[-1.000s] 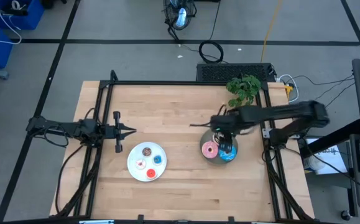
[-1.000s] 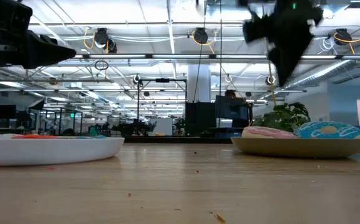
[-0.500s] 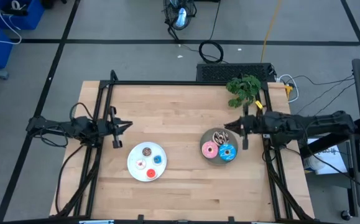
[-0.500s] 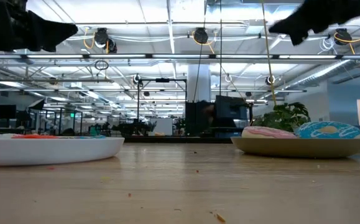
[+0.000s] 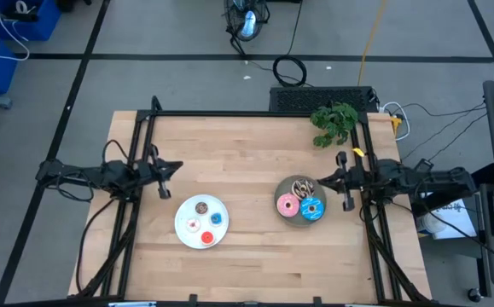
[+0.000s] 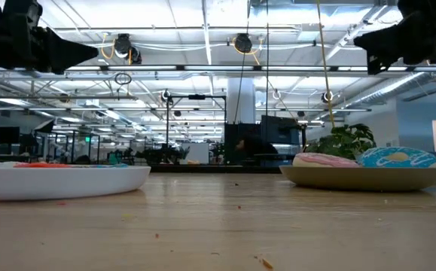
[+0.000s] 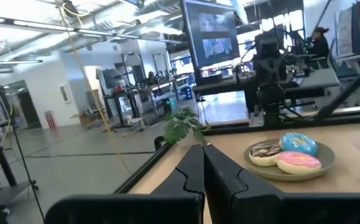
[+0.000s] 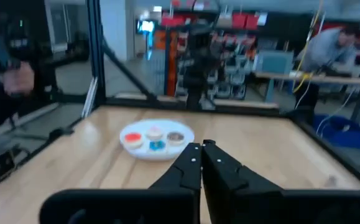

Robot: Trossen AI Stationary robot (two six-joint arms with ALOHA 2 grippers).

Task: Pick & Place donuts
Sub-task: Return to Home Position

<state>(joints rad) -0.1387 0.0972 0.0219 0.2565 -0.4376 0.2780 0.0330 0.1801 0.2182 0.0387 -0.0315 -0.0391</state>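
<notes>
The wooden counter (image 5: 247, 145) fills mid-frame. Three big donuts (image 5: 288, 205) share the grey plate (image 5: 299, 223) right of centre, and the tiny donuts (image 5: 201, 207) sit on the white plate (image 5: 184, 213) lower left. I see the left gripper (image 5: 175, 166) and right gripper (image 5: 321, 180) parked at opposite edges, fingers pressed together and empty. Sorting looks finished.

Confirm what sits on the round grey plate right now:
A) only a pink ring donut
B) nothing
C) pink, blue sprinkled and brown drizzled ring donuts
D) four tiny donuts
C: the high view shows the pink ring donut, the blue sprinkled ring donut and the brown drizzled ring donut together on the round grey plate; the four tiny donuts lie on the round white plate.
</notes>
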